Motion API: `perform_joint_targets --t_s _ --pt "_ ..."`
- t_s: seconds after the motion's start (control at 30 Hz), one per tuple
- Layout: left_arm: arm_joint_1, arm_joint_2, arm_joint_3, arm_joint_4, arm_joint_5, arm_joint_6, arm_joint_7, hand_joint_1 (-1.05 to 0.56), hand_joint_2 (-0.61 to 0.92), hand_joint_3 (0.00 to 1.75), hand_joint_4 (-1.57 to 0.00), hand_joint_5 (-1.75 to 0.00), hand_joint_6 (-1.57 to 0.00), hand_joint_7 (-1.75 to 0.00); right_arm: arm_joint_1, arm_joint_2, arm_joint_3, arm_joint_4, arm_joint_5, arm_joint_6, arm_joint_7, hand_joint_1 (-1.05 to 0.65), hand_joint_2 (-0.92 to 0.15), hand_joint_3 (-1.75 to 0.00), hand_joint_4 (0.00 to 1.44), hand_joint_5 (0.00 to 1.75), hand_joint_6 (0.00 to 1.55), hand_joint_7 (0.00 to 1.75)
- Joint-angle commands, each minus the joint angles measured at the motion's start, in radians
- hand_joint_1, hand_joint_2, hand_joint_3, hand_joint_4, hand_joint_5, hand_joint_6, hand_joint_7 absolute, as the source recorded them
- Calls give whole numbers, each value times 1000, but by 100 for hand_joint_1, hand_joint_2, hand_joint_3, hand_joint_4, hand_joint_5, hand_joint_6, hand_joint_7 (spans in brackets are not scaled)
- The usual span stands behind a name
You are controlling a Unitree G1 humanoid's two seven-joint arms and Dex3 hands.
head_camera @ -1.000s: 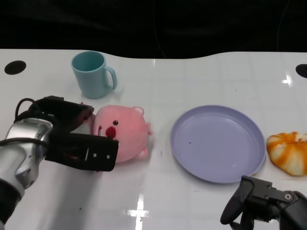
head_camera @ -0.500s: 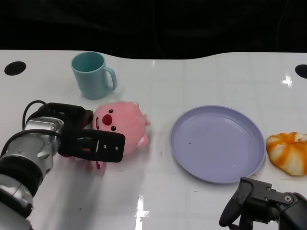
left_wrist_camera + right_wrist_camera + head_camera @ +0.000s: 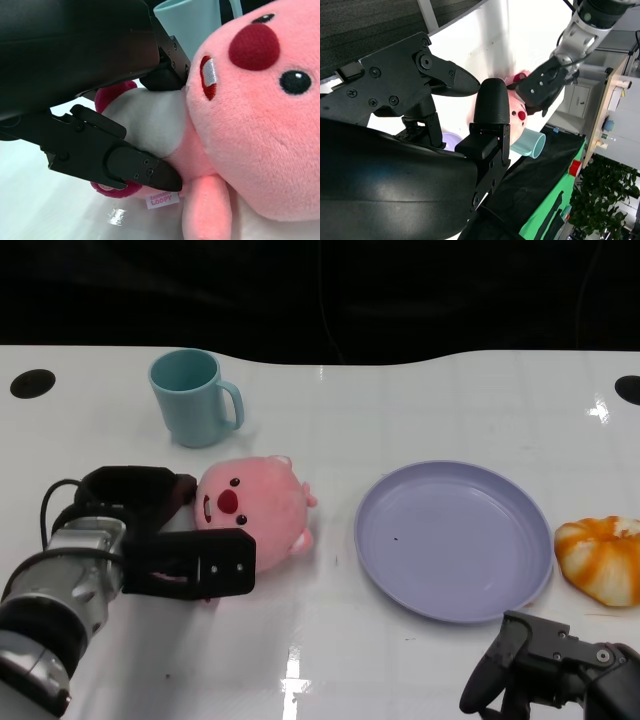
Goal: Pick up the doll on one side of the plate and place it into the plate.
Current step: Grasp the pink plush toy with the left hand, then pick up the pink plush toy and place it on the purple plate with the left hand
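Observation:
The pink doll [image 3: 258, 506] lies on the white table left of the lilac plate [image 3: 455, 540], face toward me, apart from the plate's rim. My left hand [image 3: 168, 540] grips it from its left side. In the left wrist view black fingers [image 3: 127, 167] press on the doll's [image 3: 260, 125] white belly from both sides. My right hand [image 3: 545, 672] rests near the table's front edge, below the plate, fingers shut and holding nothing. The right wrist view shows that hand [image 3: 445, 125] with the doll [image 3: 519, 109] far off.
A teal mug [image 3: 192, 395] stands behind the doll, close to my left hand. An orange and white plush [image 3: 603, 558] lies right of the plate. The table's far edge meets a black backdrop. Dark round holes mark the far corners.
The doll has turned a little but is still lying down, with its face up. My left hand has closed in around its body. The right hand has stayed put.

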Motion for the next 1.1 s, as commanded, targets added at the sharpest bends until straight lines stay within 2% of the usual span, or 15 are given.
perform_joint_targets --t_s 0.03,0.07,0.1,0.13,0.17,0.2,0.27,0.53,0.6,0.8,0.9,1.1 --pt "70 -4 25 -7 -34 -27 65 -23 92 26 -71 -174 -76 -119 2 -6 -11 -9 4 -3 -3 -23 -66 -86 63 168 57 137" --pt "77 -5 37 -12 -46 -33 88 -22 92 31 -78 -174 -69 -152 1 -6 -12 -7 5 -4 -2 -23 -66 -86 63 168 57 137" --pt "85 -4 54 -20 -62 -45 111 -22 92 33 -81 -175 -66 -163 0 -6 -12 -5 6 -5 -2 -24 -66 -86 63 168 57 137" --pt "92 -3 69 -28 -77 -54 127 -20 87 45 -85 -175 -67 -169 -2 -5 -12 -4 7 -4 -2 -23 -66 -86 63 168 57 137" --pt "99 -2 86 -40 -94 -62 141 -19 77 67 -88 -175 -68 -172 -2 -5 -11 -5 6 0 -2 -23 -66 -86 63 168 57 137" --pt "104 -1 97 -48 -105 -68 149 -19 72 77 -89 -175 -68 -173 -3 -5 -11 -6 6 2 -2 -22 -66 -87 63 169 57 137" --pt "112 -3 139 -77 -152 -65 136 -20 68 86 -90 -175 -65 -174 -6 -5 -9 -1 1 0 -3 -22 -66 -87 63 168 57 137" --pt "129 14 202 -195 -223 -72 72 -20 61 92 -94 -175 -70 -175 -27 0 -2 28 -6 7 -8 -20 -65 -88 63 167 56 137" --pt "133 18 211 -227 -231 -68 51 -19 55 106 -94 -175 -71 -175 -31 3 2 33 -7 11 -11 -19 -65 -88 63 167 56 137" --pt "154 23 243 -389 -251 -13 -29 -18 47 120 -96 -175 -74 -175 -28 4 12 33 -13 6 -22 -17 -64 -88 64 166 57 136" --pt "152 4 240 -476 -246 34 -65 -19 41 130 -97 -175 -76 -175 -26 3 10 33 -6 1 -21 -16 -64 -89 65 166 57 135" --pt "126 -53 230 -568 -248 76 -105 -19 40 131 -98 -175 -78 -175 -26 -5 9 26 -10 6 -16 -19 -64 -89 63 166 57 134"
